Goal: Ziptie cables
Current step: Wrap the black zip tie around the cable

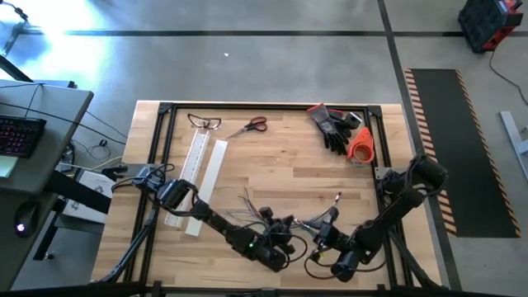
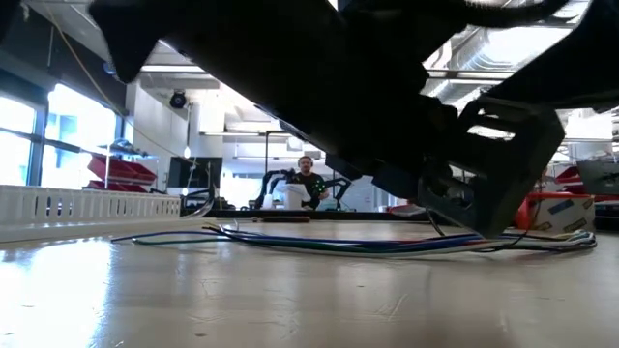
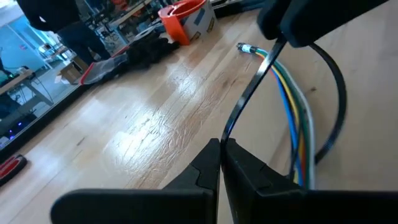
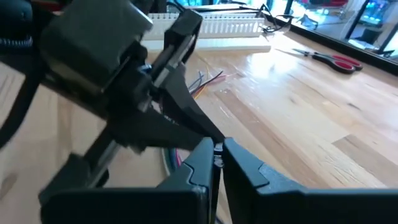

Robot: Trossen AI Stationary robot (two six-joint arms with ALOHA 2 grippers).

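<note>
The left gripper [image 3: 221, 163] is pinched together on a black zip tie [image 3: 249, 93], with the cables [image 3: 292, 112] lying on the table [image 1: 280, 165] just ahead of it. The right gripper [image 4: 217, 163] is also closed, its tips nearly touching the left gripper's; what it pinches is unclear. An orange tape dispenser stands well beyond both

Your left claw [image 3: 221, 163] pinches a black ziptie [image 3: 247, 93] beside the cables [image 3: 292, 112] on the worktop [image 3: 155, 118].

Red-handled scissors [image 1: 250, 126], black gloves [image 1: 332, 128] (beside an orange tape roll [image 1: 360, 145]), safety glasses [image 1: 204, 123].
</note>
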